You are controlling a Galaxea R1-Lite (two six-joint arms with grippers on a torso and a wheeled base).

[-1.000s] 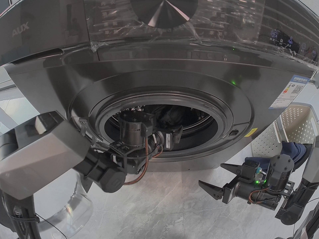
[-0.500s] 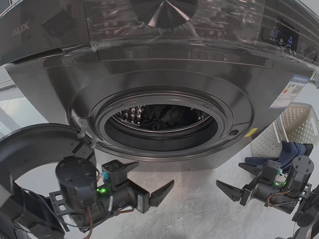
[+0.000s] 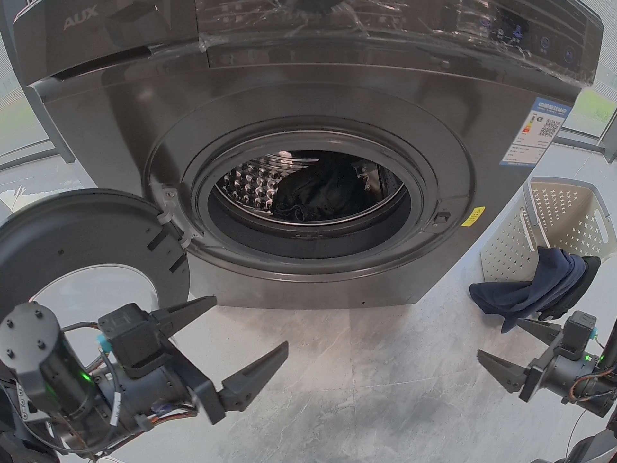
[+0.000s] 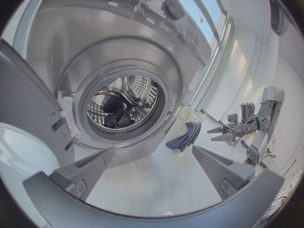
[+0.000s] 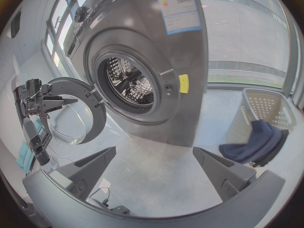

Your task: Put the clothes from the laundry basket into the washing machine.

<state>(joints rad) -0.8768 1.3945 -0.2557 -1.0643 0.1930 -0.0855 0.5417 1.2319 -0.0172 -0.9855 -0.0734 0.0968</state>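
Left hand [image 3: 250,323] and right hand [image 3: 498,338], each splayed wide, empty, touching nothing.

Grey marbled floor [image 3: 360,374], tall windows [image 4: 202,21]

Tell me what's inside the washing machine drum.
A black garment lies bunched in the studded metal drum. The door seal hides the drum's lower front, so anything there cannot be seen.

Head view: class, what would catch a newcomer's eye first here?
The dark grey front-loading washing machine gapes open at centre, dark clothes lying in its steel drum. To its right, a navy blue garment drapes over the rim of the white perforated laundry basket.
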